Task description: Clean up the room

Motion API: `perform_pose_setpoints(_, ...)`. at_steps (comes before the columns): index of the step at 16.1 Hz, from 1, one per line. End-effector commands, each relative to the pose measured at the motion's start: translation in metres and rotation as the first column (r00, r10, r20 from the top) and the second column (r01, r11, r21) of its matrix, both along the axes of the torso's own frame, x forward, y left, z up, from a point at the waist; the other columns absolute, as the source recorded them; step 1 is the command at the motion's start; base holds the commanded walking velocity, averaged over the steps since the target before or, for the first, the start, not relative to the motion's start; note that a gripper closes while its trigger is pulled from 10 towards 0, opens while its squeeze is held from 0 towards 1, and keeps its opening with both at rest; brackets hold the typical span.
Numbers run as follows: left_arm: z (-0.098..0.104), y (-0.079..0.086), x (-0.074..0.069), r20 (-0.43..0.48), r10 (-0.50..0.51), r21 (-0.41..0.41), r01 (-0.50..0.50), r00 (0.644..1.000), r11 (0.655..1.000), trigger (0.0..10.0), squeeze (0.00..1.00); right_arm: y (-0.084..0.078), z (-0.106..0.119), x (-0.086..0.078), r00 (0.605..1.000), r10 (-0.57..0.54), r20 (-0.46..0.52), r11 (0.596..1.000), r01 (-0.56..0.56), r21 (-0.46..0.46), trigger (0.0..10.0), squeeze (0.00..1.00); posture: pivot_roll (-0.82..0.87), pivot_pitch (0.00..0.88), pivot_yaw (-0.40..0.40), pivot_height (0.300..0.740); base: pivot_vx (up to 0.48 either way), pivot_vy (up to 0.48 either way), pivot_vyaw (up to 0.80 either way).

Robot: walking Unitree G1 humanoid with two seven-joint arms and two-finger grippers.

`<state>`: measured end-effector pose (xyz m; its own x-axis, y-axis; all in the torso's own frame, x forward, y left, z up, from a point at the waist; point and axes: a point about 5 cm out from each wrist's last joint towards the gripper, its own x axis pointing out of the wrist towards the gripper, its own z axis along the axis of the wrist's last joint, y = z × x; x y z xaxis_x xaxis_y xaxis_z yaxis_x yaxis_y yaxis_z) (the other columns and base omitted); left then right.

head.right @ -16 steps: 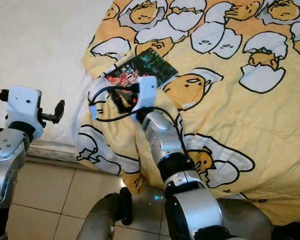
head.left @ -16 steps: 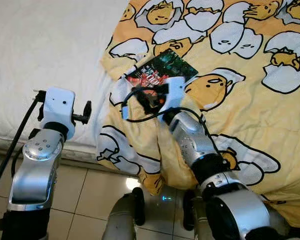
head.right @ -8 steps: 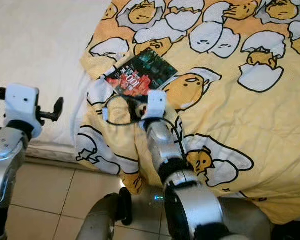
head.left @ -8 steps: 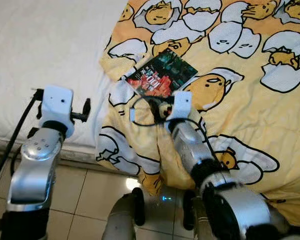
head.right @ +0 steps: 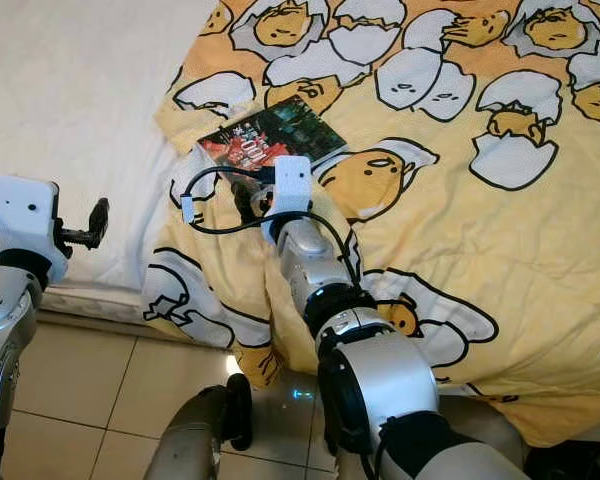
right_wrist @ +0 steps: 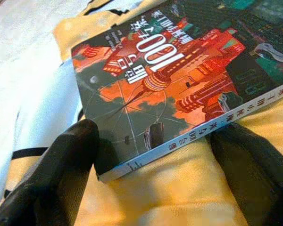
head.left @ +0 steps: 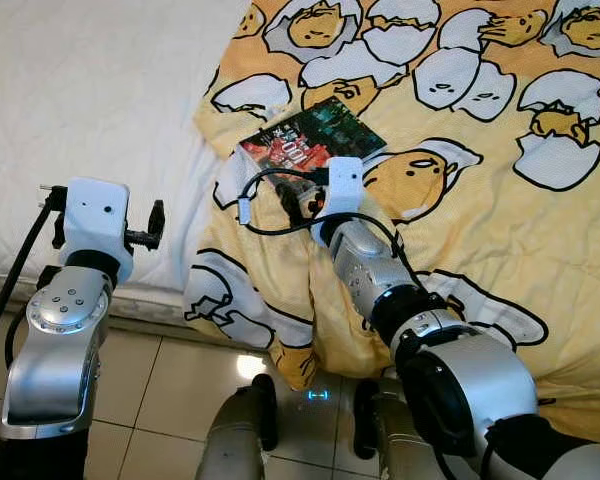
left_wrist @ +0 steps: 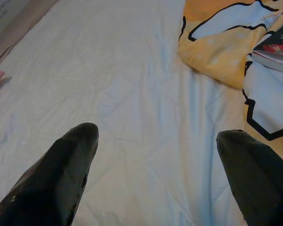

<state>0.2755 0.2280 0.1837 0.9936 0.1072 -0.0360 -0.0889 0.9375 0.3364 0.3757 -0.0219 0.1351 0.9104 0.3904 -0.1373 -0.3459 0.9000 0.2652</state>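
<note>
Book (right_wrist: 170,84): you see it lying flat on the yellow egg-print blanket (head.left: 500,230) by the blanket's edge, cover reading "100" in white amid Chinese characters | Right claw (right_wrist: 155,160): spread wide, fingers straddling the book's near spine edge, not pinching | Left claw (left_wrist: 155,174): spread apart over the white bed (head.left: 90,90).

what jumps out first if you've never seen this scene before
The loud yellow blanket printed with cartoon eggs, spread over the bed beside the bare white mattress, grabs the eye first. On it near its edge lies a book with a red and dark green cover. The right gripper is right at the book's near edge, fingers open either side of its spine, while the left gripper hovers open over the white mattress.
</note>
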Motion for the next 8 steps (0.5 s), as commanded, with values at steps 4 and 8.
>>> perform_pose_setpoints(4,0.000,0.003,-0.004,-0.003,0.018,0.030,-0.018,1.000,0.999,10.0,0.00,0.087,0.005,-0.035,0.973,0.165,-0.163,0.947,-0.110,0.302,0.0,0.00,0.24,0.303,0.049,0.723,0.000,0.000,0.00)
perform_pose_setpoints(8,0.002,-0.005,-0.002,0.012,-0.029,0.044,0.028,1.000,0.999,10.0,0.00,0.081,0.013,-0.028,0.966,0.150,-0.208,0.880,-0.035,0.473,0.0,0.00,0.23,0.301,0.052,0.723,0.000,0.000,0.00)
